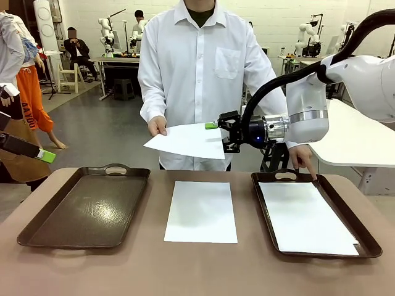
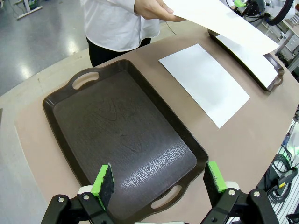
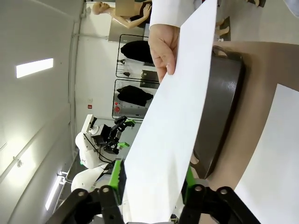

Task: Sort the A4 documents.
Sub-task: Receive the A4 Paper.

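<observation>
I am watching the table (image 1: 197, 268) carrying two brown trays; one A4 document (image 1: 305, 219) is lying in the right tray (image 1: 370, 246), a second sheet (image 1: 201, 211) between the trays, a third sheet (image 1: 185, 140) hanging from the person's hand (image 1: 158, 126); my left gripper (image 2: 159, 179) is hovering over the left tray (image 1: 37, 237), jaws wide apart; my right gripper (image 1: 221, 137) is straddling the third sheet's edge, and I cannot tell whether it is pinching

Held sheet (image 3: 177, 116) hides right gripper (image 3: 153, 179) pad contact; grip status unclr.
</observation>
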`<state>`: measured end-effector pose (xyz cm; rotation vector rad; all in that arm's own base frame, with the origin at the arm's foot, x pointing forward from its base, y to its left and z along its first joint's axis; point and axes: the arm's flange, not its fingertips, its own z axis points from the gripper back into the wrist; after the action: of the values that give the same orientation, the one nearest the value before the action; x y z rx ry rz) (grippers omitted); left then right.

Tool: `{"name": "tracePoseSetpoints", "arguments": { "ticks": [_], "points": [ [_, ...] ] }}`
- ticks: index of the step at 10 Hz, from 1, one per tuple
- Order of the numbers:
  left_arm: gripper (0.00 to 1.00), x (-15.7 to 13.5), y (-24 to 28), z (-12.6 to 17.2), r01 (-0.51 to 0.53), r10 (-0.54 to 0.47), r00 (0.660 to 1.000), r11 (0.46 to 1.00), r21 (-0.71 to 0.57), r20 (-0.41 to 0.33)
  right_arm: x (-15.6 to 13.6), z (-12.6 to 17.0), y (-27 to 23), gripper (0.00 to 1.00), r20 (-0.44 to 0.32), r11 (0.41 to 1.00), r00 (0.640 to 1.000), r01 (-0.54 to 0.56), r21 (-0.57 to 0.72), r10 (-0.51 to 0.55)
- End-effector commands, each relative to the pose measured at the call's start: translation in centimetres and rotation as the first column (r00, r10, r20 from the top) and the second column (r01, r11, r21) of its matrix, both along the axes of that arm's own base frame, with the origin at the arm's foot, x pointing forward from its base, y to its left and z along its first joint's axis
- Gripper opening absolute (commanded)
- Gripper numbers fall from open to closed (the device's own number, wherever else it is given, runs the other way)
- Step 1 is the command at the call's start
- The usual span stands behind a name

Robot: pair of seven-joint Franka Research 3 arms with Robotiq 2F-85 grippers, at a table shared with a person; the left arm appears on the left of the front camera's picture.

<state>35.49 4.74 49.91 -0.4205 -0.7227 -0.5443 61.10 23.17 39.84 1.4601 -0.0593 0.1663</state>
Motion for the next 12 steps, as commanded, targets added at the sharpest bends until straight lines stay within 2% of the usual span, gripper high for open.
{"name": "tracePoseSetpoints", "arguments": {
  "ticks": [1, 2, 3, 4, 5, 6, 10, 11, 12],
  "points": [
    [1.0, 0.1, 0.2, -0.3, 0.019, -0.019, 1.0, 1.0, -0.013, 0.01, 0.3, -0.2, 0.0, 0.46, -0.005, 1.0, 1.0, -0.01, 0.02, 0.01],
    [1.0, 0.1, 0.2, -0.3, 0.019, -0.019, 1.0, 1.0, -0.013, 0.01, 0.3, -0.2, -0.1, 0.33, -0.007, 1.0, 1.0, -0.014, 0.018, 0.014],
    [1.0, 0.1, 0.2, -0.3, 0.019, -0.019, 1.0, 1.0, -0.013, 0.01, 0.2, -0.2, -0.1, 0.28, -0.01, 1.0, 1.0, -0.02, 0.018, 0.02],
    [1.0, 0.1, 0.2, -0.3, 0.019, -0.019, 1.0, 1.0, -0.013, 0.01, 0.2, -0.3, -0.3, 0.15, -0.016, 1.0, 1.0, -0.022, 0.02, 0.023],
    [1.0, 0.1, 0.2, -0.3, 0.019, -0.019, 1.0, 1.0, -0.013, 0.01, 0.3, -0.4, -0.2, 0.1, -0.021, 0.999, 0.999, -0.025, 0.024, 0.026],
    [1.0, 0.1, 0.2, -0.3, 0.019, -0.019, 1.0, 1.0, -0.013, 0.01, 0.2, -0.5, -0.1, 0.0, -0.024, 0.999, 0.999, -0.033, 0.026, 0.033],
    [1.0, 0.1, 0.2, -0.3, 0.019, -0.019, 1.0, 1.0, -0.013, 0.01, -0.1, -0.7, 0.3, 0.0, -0.033, 0.998, 0.998, -0.051, 0.037, 0.053],
    [1.0, 0.1, 0.2, -0.3, 0.019, -0.019, 1.0, 1.0, -0.013, 0.01, -0.4, -0.5, 0.3, 0.0, -0.011, 0.996, 0.997, -0.073, 0.056, 0.074],
    [1.0, 0.1, 0.2, -0.3, 0.019, -0.019, 1.0, 1.0, -0.013, 0.01, -1.2, 0.0, 0.1, 0.0, 0.088, 0.959, 0.966, -0.253, 0.126, 0.243]
  ]
}}
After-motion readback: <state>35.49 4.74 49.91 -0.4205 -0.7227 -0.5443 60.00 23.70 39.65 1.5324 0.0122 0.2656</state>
